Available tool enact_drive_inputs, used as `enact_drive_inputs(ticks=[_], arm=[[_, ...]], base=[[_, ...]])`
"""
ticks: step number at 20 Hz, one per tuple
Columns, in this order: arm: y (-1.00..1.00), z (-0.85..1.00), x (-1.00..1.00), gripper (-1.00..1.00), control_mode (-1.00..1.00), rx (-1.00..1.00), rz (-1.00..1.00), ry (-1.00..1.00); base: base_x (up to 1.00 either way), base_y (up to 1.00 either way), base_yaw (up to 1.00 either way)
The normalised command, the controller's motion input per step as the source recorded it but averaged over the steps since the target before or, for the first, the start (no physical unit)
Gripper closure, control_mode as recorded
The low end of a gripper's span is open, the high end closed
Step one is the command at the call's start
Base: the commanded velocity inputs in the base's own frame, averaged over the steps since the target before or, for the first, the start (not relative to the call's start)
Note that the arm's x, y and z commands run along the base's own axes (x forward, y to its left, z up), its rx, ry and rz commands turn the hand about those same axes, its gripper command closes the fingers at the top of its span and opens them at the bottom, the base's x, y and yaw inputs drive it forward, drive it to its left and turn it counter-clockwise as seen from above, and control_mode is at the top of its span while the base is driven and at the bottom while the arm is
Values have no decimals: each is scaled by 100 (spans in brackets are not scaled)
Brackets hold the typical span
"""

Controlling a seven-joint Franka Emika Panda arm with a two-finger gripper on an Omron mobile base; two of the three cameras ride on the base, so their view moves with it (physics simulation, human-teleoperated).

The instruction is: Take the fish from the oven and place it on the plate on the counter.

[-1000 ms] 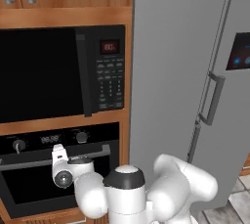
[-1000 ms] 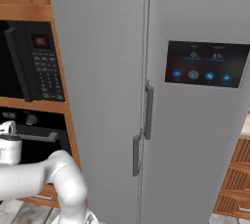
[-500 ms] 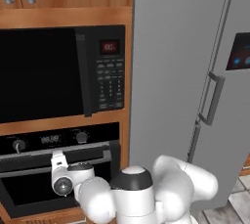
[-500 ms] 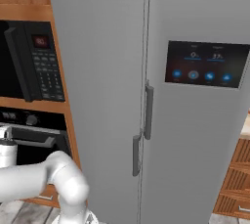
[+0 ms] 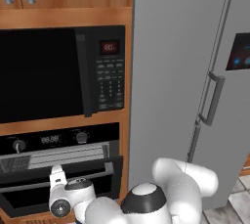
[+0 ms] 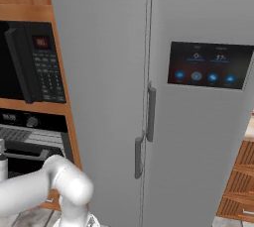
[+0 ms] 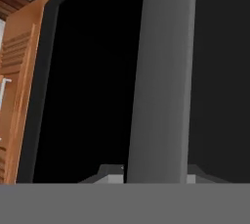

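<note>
Gripper (image 5: 55, 179) at oven (image 5: 58, 169) door, jaws closed around silver bar handle (image 7: 161, 81); door slightly ajar.

I get flat, even rendered light on both base views, soft and slightly blurred. My hand view is mostly dark, its grey bar smoothly shaded, without glare.

Black wall oven (image 5: 58, 169), door ajar, silver bar handle (image 7: 161, 76) horizontal.
</note>
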Motion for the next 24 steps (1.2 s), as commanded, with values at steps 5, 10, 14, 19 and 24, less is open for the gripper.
enact_drive_inputs(ticks=[5, 10, 14, 19, 24], arm=[[0, -96, -85, 100, -100, -3, 0, 2], [0, -97, -82, 100, -100, -2, 0, 10], [0, -99, -70, 100, -100, -3, 0, 10], [0, -100, -60, 100, -100, -4, 0, 11], [0, -92, -53, 100, -100, -4, 1, 9]], base=[[0, 0, 0], [0, 0, 0], [0, 0, 0], [0, 0, 0], [0, 0, 0]])
